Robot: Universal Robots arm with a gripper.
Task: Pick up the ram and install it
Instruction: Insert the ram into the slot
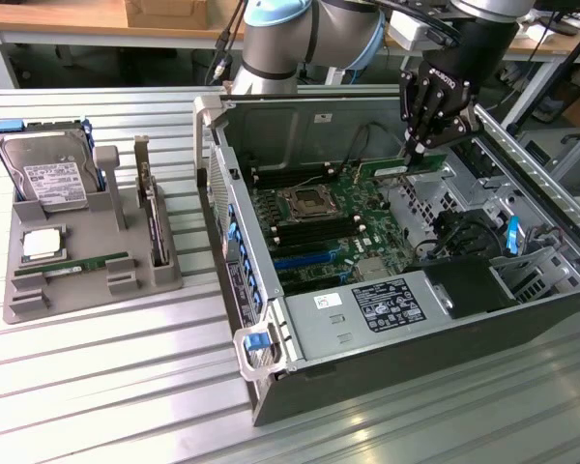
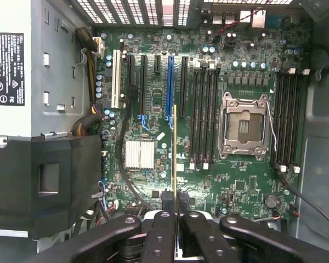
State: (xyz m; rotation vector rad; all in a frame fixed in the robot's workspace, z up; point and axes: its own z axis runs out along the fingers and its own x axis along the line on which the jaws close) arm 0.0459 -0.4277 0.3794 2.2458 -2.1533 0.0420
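At the left of the exterior view, a grey tray [image 1: 92, 261] on the surface [image 1: 97, 387] carries a hard drive [image 1: 46, 174] and another green stick [image 1: 72, 265]. At upper right, the hand [image 1: 420, 147] pinches the ram [image 1: 394, 171] above the motherboard [image 1: 324, 217] inside the open computer case [image 1: 396, 319].

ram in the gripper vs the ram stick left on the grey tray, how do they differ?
The ram in the gripper is held in the air over the open computer case; the ram stick on the grey tray rests in its slot. The held one sits above the motherboard; the tray one lies beside a hard drive and a silver processor. Both are long, thin green sticks.
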